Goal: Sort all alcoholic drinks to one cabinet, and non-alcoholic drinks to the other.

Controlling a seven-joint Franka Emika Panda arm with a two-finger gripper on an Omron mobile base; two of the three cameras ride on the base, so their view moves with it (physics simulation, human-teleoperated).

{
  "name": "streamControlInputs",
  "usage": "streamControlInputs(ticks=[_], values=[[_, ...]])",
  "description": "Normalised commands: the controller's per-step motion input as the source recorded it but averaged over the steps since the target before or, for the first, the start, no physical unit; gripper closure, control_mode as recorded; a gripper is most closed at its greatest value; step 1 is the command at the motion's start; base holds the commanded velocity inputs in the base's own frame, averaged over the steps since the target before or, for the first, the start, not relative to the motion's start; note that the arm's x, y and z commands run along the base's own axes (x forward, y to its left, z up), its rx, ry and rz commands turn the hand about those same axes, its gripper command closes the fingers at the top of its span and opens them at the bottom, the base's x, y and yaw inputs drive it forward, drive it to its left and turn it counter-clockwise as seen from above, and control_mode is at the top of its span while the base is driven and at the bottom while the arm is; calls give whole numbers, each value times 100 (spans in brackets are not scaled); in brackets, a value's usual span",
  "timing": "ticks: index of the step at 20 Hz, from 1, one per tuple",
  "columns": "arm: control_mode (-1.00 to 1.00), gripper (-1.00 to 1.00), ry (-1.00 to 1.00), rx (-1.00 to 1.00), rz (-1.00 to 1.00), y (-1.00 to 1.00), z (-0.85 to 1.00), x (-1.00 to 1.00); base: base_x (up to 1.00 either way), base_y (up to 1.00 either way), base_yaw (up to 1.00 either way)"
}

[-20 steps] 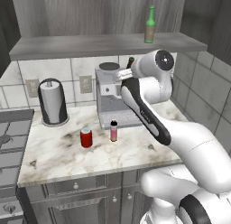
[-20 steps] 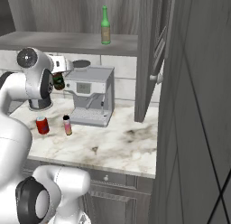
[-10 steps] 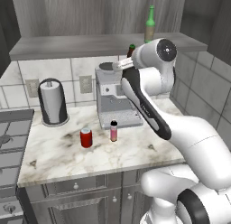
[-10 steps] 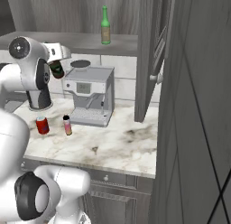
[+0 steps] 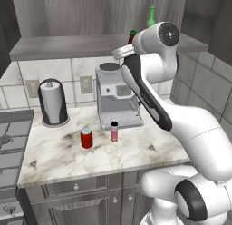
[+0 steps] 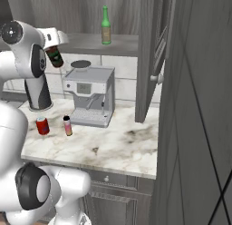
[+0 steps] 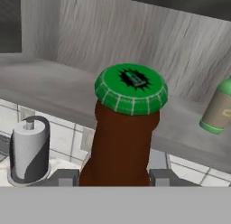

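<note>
My gripper (image 7: pixel 115 175) is clamped on the brown bottle (image 7: pixel 122 142), and over the last second I've swung it up from coffee-machine (image 6: pixel 90 95) height to the cabinet shelf (image 6: pixel 90 43) edge, left of the green bottle (image 6: pixel 106 25) standing there. Placement looks close, so both beers would share that cabinet. The soda can (image 5: pixel 86 138) and pink bottle (image 5: pixel 114 131) sit unmoved in front of the coffee machine.

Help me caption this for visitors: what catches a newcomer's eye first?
The white arm holds a brown bottle in its gripper, up by the cabinet shelf where a green bottle stands. Below, a red can and pink bottle stand before the coffee machine.
</note>
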Motion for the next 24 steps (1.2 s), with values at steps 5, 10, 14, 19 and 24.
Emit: streamControlInputs(ticks=[5,10,14,19,24], values=[[-100,100,-7,-3,0,0,28,0,0,0,0],[-100,100,-6,-1,0,0,27,1,0,0,0],[-100,100,-2,0,0,0,16,10,0,0,0],[-100,100,0,0,0,0,4,21,0,0,0],[-100,100,-2,1,-3,0,0,20,0,0,0]])
